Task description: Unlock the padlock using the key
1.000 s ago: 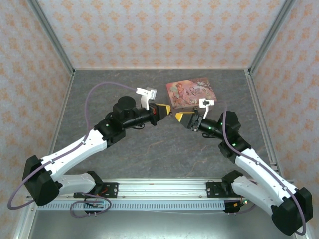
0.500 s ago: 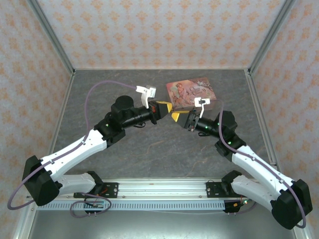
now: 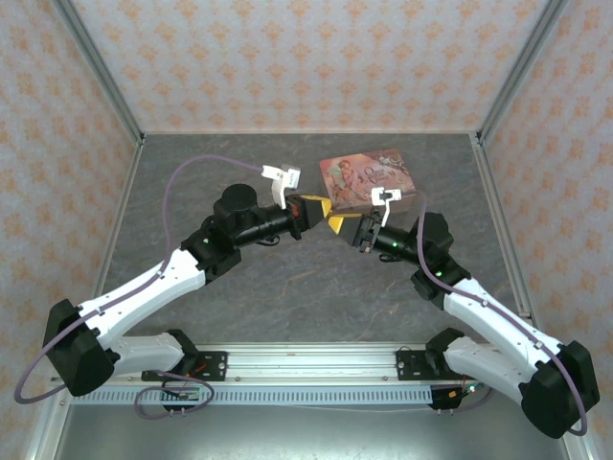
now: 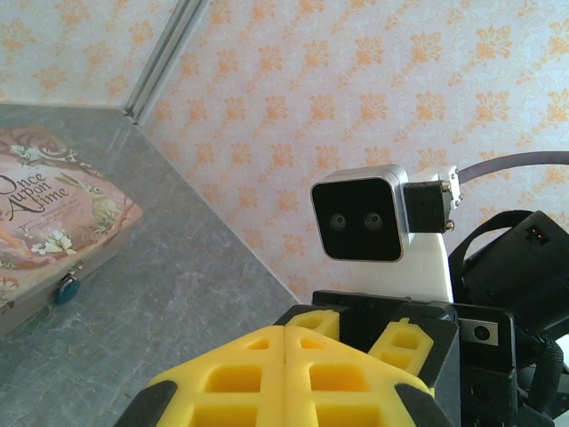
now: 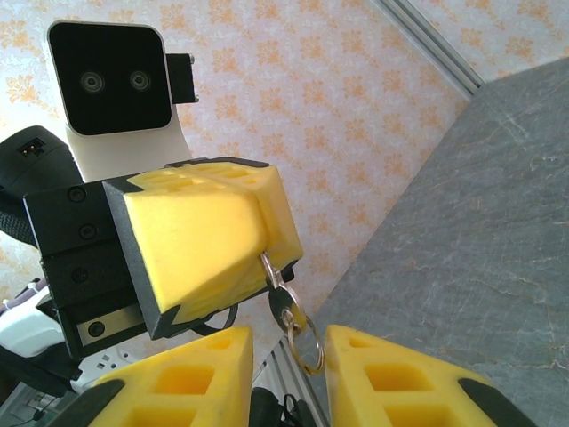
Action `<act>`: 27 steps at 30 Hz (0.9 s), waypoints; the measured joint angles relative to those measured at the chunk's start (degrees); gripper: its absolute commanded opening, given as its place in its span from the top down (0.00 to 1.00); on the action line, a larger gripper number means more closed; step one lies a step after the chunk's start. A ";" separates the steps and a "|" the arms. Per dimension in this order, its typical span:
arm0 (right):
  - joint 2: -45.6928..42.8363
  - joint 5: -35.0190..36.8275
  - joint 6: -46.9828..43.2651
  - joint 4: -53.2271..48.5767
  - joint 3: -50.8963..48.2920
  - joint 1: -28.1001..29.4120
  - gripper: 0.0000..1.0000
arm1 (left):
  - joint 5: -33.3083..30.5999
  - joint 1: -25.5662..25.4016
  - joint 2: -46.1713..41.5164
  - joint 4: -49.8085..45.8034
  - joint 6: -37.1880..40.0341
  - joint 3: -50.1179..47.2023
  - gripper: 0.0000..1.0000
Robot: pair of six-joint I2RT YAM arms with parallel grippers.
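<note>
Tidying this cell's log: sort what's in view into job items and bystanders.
Job: padlock, hanging on the pink box; key, pinched in left gripper; right gripper, open beside the key.
Bystanders: pink box itself; table.

text: "Once Upon a Time" | on: lid of the pink illustrated rectangular box (image 4: 53, 209) | view: left wrist | other writing: none legible
</note>
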 measured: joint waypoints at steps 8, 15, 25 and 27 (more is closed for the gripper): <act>0.00 0.24 0.04 0.22 0.04 0.00 0.83 | 1.05 0.00 0.11 0.00 0.02 0.00 1.00; -0.02 0.85 -0.94 -1.03 0.37 0.00 1.00 | 0.83 0.02 0.42 -0.28 0.04 0.33 0.96; -0.81 10.95 -16.98 -25.70 9.07 2.71 1.00 | -5.31 0.70 0.98 -9.68 -2.34 6.43 0.42; -0.37 14.93 -21.03 -31.47 10.91 3.54 1.00 | -7.28 1.55 1.01 -12.70 -4.22 8.13 0.39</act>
